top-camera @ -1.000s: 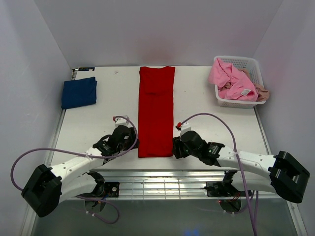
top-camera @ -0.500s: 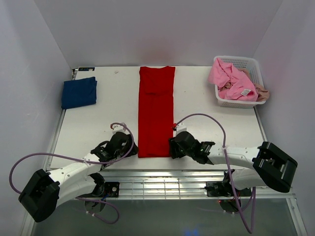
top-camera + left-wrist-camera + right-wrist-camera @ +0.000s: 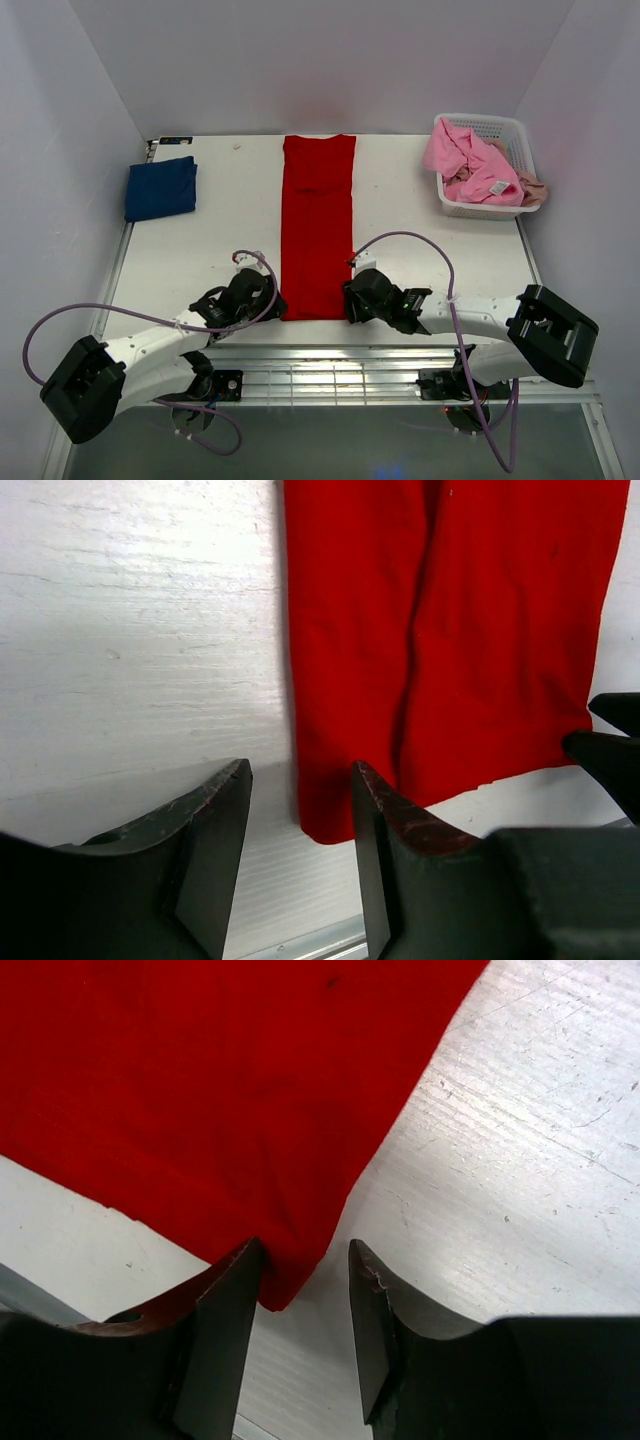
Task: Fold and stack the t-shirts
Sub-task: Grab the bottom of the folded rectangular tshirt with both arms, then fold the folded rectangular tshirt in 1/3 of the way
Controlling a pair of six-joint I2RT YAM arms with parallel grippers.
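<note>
The red t-shirt (image 3: 318, 225) lies folded into a long strip down the table's middle. My left gripper (image 3: 274, 305) is open at its near left corner; the left wrist view shows that corner (image 3: 330, 820) between the jaws, on the table. My right gripper (image 3: 350, 303) is open at the near right corner, which sits between the jaws against the left finger (image 3: 225, 1300) in the right wrist view. The navy t-shirt (image 3: 160, 187) lies folded at the far left. Pink (image 3: 468, 165) and beige (image 3: 535, 190) shirts lie in the basket.
A white lattice basket (image 3: 505, 128) stands at the far right. The table's near metal edge (image 3: 330, 352) runs just on the near side of both grippers. White walls close in the left, right and far sides.
Both grippers are still at the red shirt's near corners. The left one has come slightly toward the table's near edge, the right one has barely moved. The shirt has not moved.
</note>
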